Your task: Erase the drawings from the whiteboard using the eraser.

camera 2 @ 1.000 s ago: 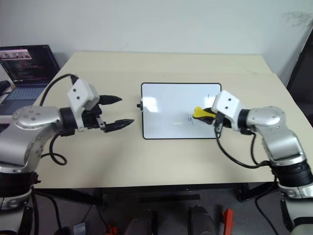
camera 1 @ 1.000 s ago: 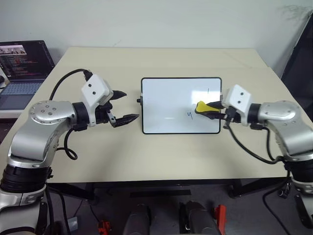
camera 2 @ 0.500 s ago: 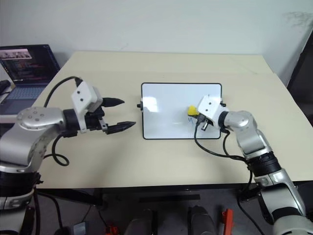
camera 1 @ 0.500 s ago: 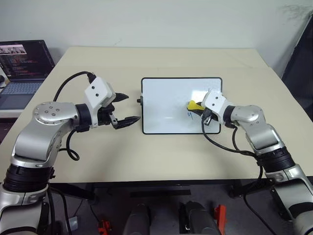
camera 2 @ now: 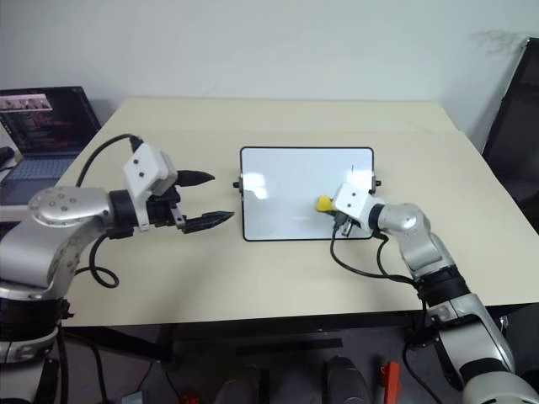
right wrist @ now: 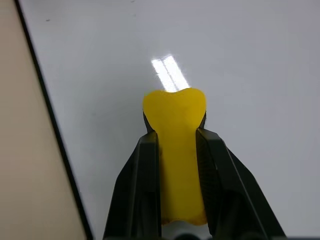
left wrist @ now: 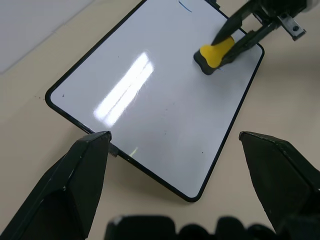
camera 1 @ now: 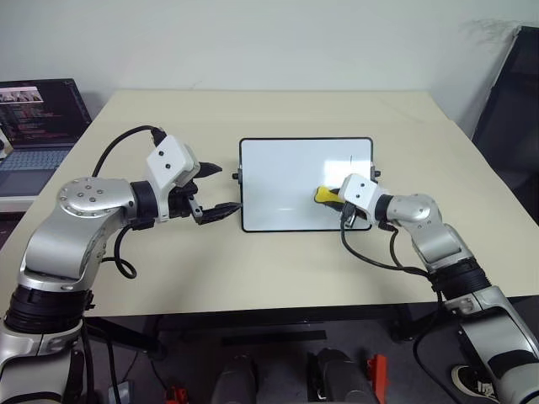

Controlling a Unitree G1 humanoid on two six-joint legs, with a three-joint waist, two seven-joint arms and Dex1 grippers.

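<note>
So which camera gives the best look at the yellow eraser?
The right wrist view: the eraser is large and centred, pinched between the right claw's fingers over the whiteboard. The left wrist view shows it smaller, from the side. The two eye views show just a small yellow spot.

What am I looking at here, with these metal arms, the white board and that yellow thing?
This is a two-armed robot at a beige table. Two pictures look down from its head; two come from cameras on its wrists. The whiteboard lies flat on the table. The right gripper is shut on the eraser, a small yellow block, pressed onto the board. The left gripper hangs open just beside the board. One short blue stroke shows near the board's far edge. A laptop sits off to the left.
</note>
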